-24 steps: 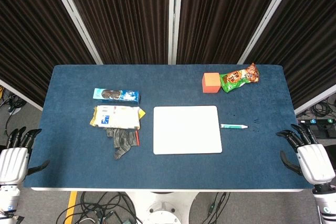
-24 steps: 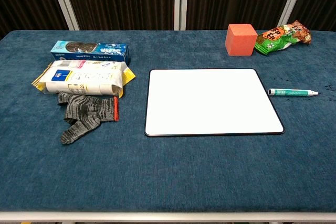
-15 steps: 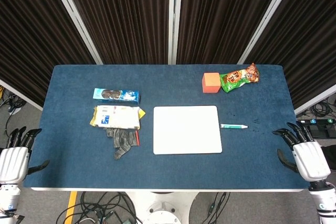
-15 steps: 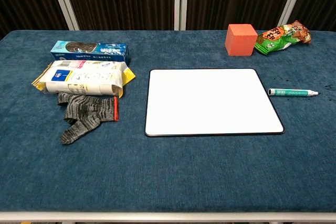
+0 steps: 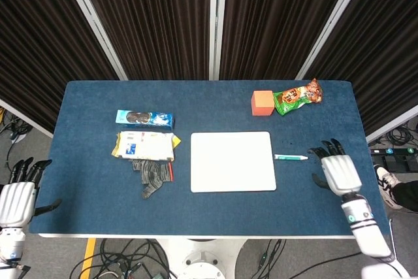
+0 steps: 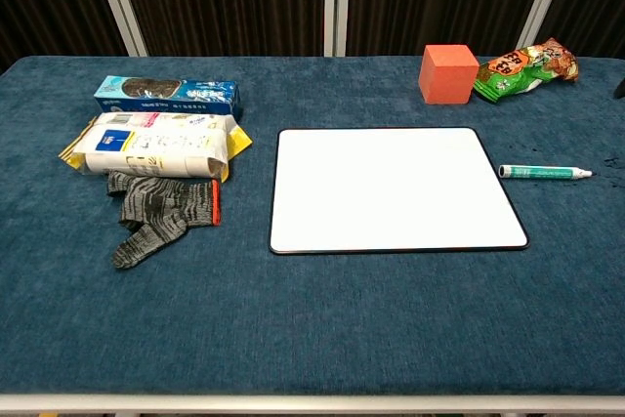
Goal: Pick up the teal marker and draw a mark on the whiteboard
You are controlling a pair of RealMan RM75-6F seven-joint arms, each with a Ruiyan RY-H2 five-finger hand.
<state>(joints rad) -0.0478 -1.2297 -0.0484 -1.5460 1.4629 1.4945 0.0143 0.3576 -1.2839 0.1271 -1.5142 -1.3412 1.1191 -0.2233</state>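
I am looking down on a blue table (image 5: 91,213). The marker (image 5: 290,157) lies flat on the cloth just right of the whiteboard (image 5: 232,161), apart from its edge, its long axis running left to right. In the chest view the marker (image 6: 544,172) shows a teal barrel with a pale tip pointing right, away from the whiteboard (image 6: 395,188).

My right hand (image 5: 339,173) hovers over the table just right of the marker's tip, fingers spread and holding nothing; it is not touching the marker. My left hand (image 5: 16,197) sits off the table's near left corner, fingers apart, also empty.

I judge the marker light, rigid and smooth, so it may roll or slide on the cloth if nudged sideways. I would pinch it across the middle of the barrel, thumb against fingers, leaving the tip clear for drawing.

Compared with the earlier frames, my right hand has moved in from beyond the table's right edge to sit over the cloth near the marker. The left hand, marker and whiteboard have not shifted.

Off to the left lie two snack packs (image 5: 145,134) and a glove (image 5: 153,176); an orange block (image 5: 262,103) sits at the back.
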